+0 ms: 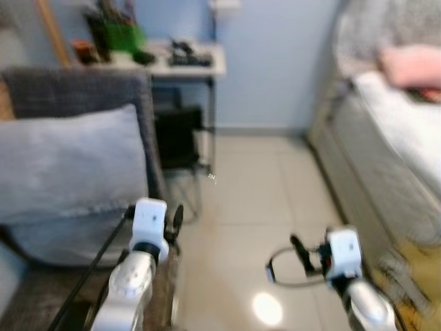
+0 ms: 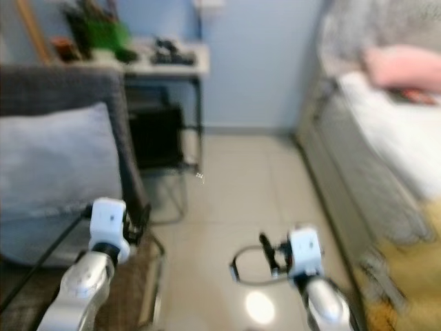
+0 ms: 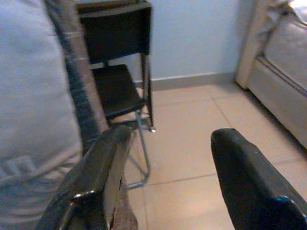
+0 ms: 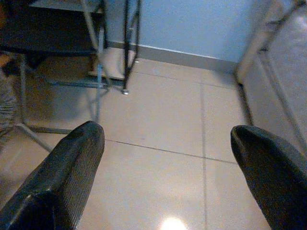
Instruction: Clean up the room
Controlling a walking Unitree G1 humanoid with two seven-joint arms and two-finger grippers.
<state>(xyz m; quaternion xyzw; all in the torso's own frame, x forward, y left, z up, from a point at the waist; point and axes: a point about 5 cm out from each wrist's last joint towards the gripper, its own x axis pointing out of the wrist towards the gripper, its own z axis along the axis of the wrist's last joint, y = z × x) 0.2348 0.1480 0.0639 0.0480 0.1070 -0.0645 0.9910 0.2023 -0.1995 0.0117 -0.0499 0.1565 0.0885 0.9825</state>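
Floor (image 1: pixel 262 200) tiles run from both grippers toward the blue wall. Left gripper (image 3: pixel 180 182), jaws wide and holding nothing, hovers just beside the grey sofa (image 1: pixel 76 172) with its cushion (image 1: pixel 69 162). Right gripper (image 4: pixel 170 184), jaws wide too, hangs over the floor near the bed (image 1: pixel 393 145). Cluttered desk (image 1: pixel 186 62) stands beyond the sofa, well apart from both jaws, a black chair (image 3: pixel 117 72) under it.
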